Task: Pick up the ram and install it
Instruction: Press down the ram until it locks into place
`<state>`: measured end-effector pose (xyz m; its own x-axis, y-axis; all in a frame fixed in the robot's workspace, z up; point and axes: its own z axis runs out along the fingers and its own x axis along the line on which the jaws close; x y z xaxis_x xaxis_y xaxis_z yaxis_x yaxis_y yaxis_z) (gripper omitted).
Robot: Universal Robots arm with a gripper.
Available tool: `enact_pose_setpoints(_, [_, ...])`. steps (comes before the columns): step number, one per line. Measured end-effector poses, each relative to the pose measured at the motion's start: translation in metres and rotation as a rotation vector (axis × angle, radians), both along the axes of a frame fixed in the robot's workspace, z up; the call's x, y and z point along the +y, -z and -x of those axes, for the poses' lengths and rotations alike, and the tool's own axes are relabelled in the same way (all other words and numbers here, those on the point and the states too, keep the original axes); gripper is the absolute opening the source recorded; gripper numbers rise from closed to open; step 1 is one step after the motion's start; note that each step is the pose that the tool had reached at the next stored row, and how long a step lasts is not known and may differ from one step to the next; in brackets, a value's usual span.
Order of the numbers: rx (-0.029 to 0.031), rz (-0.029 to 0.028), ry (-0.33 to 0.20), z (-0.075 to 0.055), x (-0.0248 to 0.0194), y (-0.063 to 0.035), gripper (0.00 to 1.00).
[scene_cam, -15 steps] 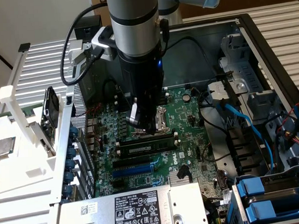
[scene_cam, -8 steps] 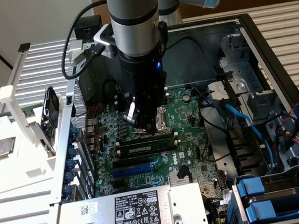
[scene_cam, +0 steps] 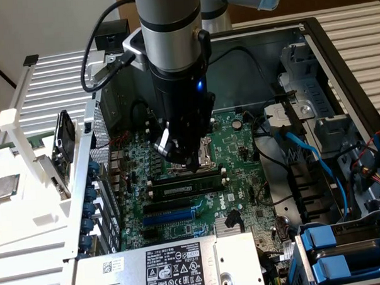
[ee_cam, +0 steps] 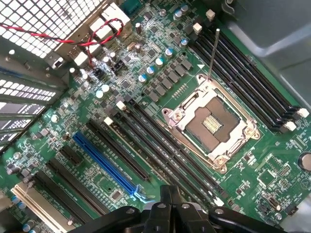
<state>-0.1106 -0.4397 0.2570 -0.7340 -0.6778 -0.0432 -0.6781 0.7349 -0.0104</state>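
One long thin green ram stick (scene_cam: 186, 188) with black chips seated in a black slot, one black gripper (scene_cam: 180, 157) closed and empty just above, fingertips partly hidden, one silver processor socket (ee_cam: 211, 121)

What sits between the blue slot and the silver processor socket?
In the wrist view, a row of long black memory slots with white end clips runs between the blue slot and the processor socket.
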Motion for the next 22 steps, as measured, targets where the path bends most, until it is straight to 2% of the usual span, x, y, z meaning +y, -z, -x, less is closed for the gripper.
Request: enact_pose_setpoints(22, [0.0000, 0.0000, 0.288, 0.0000, 0.0000, 0.0000, 0.11])
